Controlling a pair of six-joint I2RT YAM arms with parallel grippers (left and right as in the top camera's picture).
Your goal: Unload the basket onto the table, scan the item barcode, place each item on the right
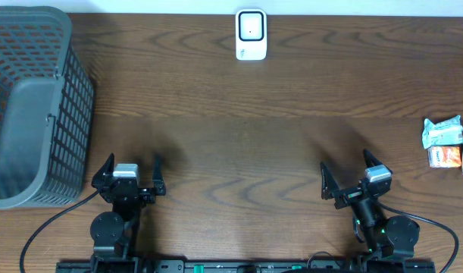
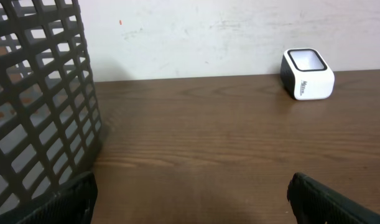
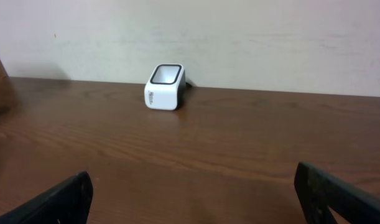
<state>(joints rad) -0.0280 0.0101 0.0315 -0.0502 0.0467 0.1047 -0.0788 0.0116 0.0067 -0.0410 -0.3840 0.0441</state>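
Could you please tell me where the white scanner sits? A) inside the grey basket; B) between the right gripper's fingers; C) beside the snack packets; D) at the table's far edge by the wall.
D: the scanner stands at the far edge by the wall, away from basket and packets.

Overhead view looks straight down on the whole table point(image 1: 254, 136). Both wrist views sit low at the near edge, facing the far edge and wall. All three share the scanner point(image 1: 251, 35); the left wrist view also catches the basket point(image 2: 34, 106).
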